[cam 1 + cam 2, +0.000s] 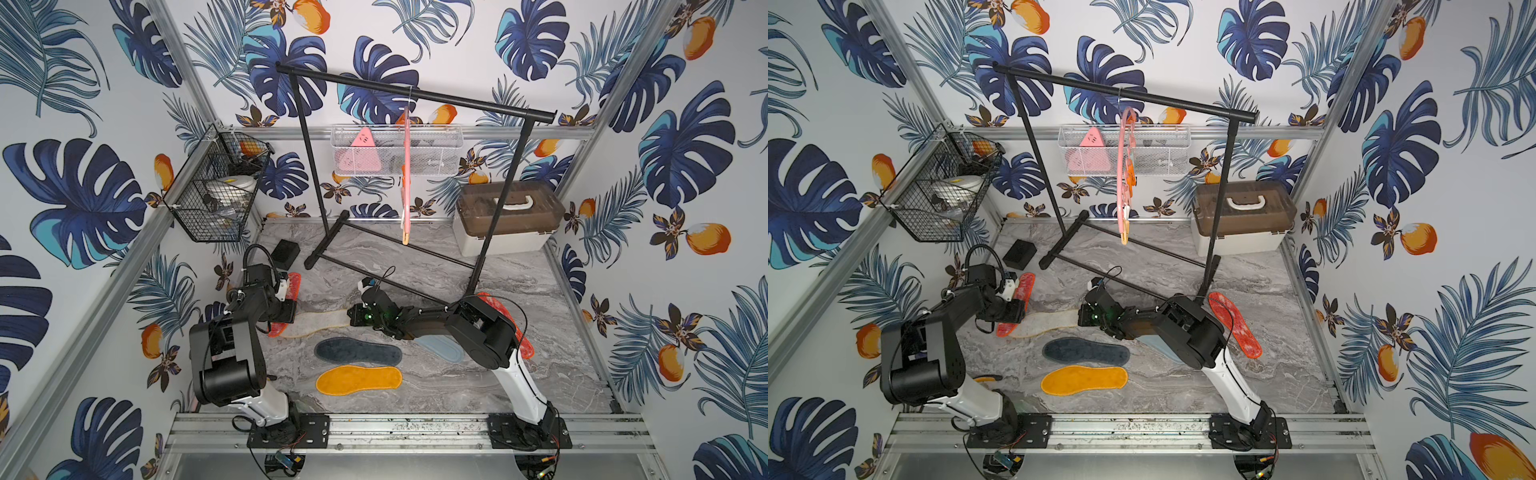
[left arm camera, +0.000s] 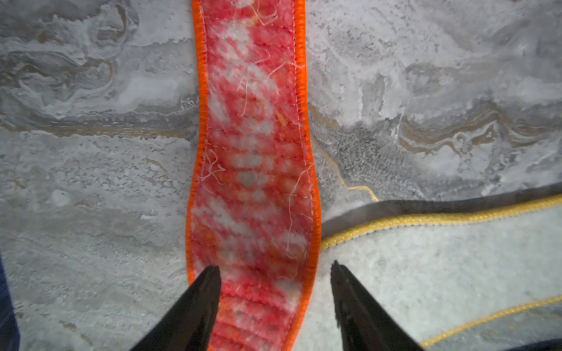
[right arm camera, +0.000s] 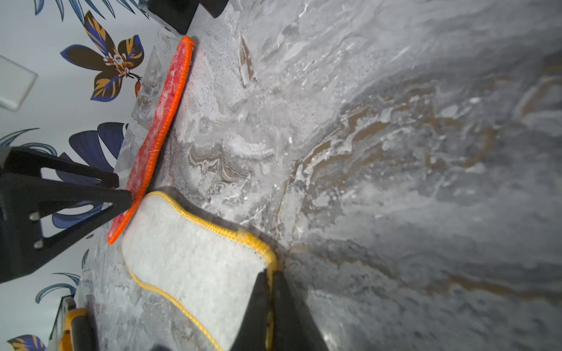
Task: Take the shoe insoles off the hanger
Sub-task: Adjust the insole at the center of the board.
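The pink hanger (image 1: pixel 406 166) (image 1: pixel 1123 166) hangs on the black rail, and I see nothing in its clips. All the shoe insoles lie on the marble floor: orange (image 1: pixel 359 379), dark navy (image 1: pixel 357 352), light blue-grey (image 1: pixel 442 348) partly under my right arm, cream with a yellow edge (image 1: pixel 316 322) (image 3: pixel 194 252), and two red-orange mesh ones (image 2: pixel 255 152) (image 1: pixel 1235 324). My right gripper (image 3: pixel 270 273) (image 1: pixel 353 320) is shut on the cream insole's yellow edge. My left gripper (image 2: pixel 273 267) (image 1: pixel 286 309) is open, low over the left red-orange insole where it meets the cream one (image 2: pixel 425 273).
The black garment rail (image 1: pixel 415 93) stands across the back, its foot bars on the floor. A brown-lidded box (image 1: pixel 507 220) sits at the back right, a small black box (image 1: pixel 286 251) at the back left. Wire baskets (image 1: pixel 216 187) (image 1: pixel 395 149) hang on the walls.
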Controlling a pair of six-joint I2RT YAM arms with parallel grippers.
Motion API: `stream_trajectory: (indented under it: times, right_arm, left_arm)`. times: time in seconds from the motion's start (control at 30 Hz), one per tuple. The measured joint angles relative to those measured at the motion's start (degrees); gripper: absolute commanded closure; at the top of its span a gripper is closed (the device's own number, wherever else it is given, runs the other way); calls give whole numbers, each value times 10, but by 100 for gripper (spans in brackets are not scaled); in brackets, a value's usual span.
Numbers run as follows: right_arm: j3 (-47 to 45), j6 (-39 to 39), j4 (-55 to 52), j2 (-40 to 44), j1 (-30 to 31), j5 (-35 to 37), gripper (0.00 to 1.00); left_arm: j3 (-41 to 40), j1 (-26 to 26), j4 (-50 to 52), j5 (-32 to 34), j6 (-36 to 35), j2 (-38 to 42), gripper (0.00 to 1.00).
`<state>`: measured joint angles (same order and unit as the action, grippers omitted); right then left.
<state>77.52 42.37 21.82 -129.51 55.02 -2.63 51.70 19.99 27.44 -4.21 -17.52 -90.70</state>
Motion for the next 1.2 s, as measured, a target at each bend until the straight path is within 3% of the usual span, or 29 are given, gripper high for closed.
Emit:
stream_trajectory:
  times: [0.47, 0.93, 1.07, 1.2]
  right_arm:
    - [-74, -7, -39, 164, -48, -28, 100]
    - [-104, -43, -94, 208, -56, 11, 100]
    - [-104, -49, -103, 214, -50, 23, 100]
    - [-104, -49, -108, 214, -44, 26, 100]
  left_arm:
    - [-23, 1, -29, 67, -5, -4, 37]
    - [-36, 2, -53, 105, -20, -1, 38]
    - [20, 3, 7, 52, -16, 31, 37]
    - [91, -7, 49, -49, 14, 46, 34]
